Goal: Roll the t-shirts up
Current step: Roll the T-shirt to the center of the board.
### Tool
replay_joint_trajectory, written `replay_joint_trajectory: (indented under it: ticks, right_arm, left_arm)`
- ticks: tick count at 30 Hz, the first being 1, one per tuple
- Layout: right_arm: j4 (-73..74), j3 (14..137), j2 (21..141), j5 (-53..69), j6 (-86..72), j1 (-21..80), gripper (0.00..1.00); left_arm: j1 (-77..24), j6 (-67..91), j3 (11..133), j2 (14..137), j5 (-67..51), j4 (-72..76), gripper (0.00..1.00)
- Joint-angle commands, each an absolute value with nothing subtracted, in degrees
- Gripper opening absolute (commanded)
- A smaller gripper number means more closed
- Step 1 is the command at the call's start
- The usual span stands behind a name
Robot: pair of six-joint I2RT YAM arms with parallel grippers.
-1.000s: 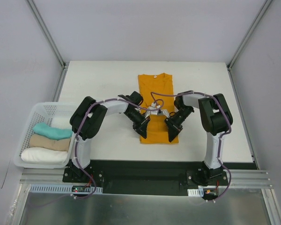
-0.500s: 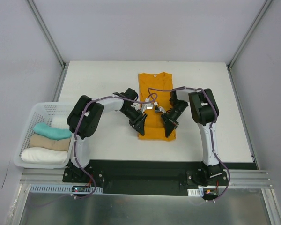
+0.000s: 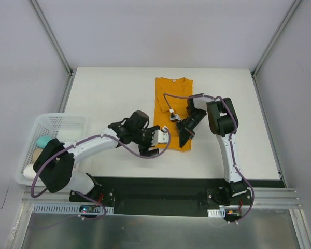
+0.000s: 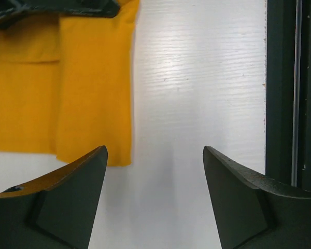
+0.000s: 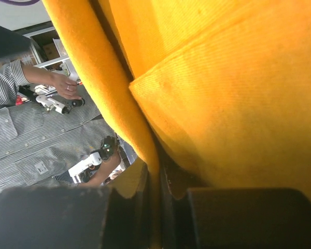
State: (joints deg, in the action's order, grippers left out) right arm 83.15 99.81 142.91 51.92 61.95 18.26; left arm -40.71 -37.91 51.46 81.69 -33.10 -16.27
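Observation:
An orange t-shirt [image 3: 172, 101] lies folded into a long strip on the white table [image 3: 103, 98], neck end far. My right gripper [image 3: 184, 136] is shut on its near right hem; in the right wrist view the orange cloth [image 5: 238, 88] is pinched between the fingers [image 5: 129, 207] of that gripper [image 5: 156, 179]. My left gripper [image 3: 154, 143] hangs open just left of the shirt's near corner. The left wrist view shows that gripper [image 4: 154, 155] over bare table, with the shirt's corner [image 4: 93, 104] beside the left finger. A teal roll [image 3: 41, 141] and a white roll [image 3: 27, 169] lie in the basket.
A white plastic basket [image 3: 52, 120] stands at the table's left edge, partly hidden by my left arm. A black rail [image 3: 160, 184] runs along the near edge and also shows as a black rail [image 4: 290, 88] in the left wrist view. Metal frame posts rise at the far corners.
My left gripper has opened, let go of the shirt's near edge and drawn back to the left. The right gripper stays shut on the hem, carried slightly farther.

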Motion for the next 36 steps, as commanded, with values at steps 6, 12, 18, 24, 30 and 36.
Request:
replay_joint_trajectory:
  ticks: [6,12,18,24,30,36]
  right_arm:
    - [93.4,99.9,144.8,50.6,63.8,17.8,0.01]
    - [93.3,99.6,144.5,50.6,64.3,17.8,0.01]
    - [91.4,97.8,143.1,51.0,63.9,17.1,0.3]
    - [89.4,97.2,125.4,54.2,65.5,11.8,0.96]
    - [41.1,74.1,82.6,27.7,40.8,4.8,0.96]
    - [7.0,51.8,64.5,24.0,40.8,8.5,0.96]
  left_arm:
    - [-46.9,-53.8,46.1,86.5,-21.5,2.6,0.74]
    - [-47.3,-59.0,46.5,92.1,-22.3,2.4,0.61]
    - [-47.9,-62.8,48.5,96.6,-21.3,-2.3,0.29]
    - [-47.7,-60.0,54.6,98.4,-24.9,-10.8,0.07]
    - [-46.6,-51.3,62.7,101.1,-35.3,-20.1,0.0]
    - [-43.4,-40.9,69.5,105.8,-47.0,-25.1,0.0]
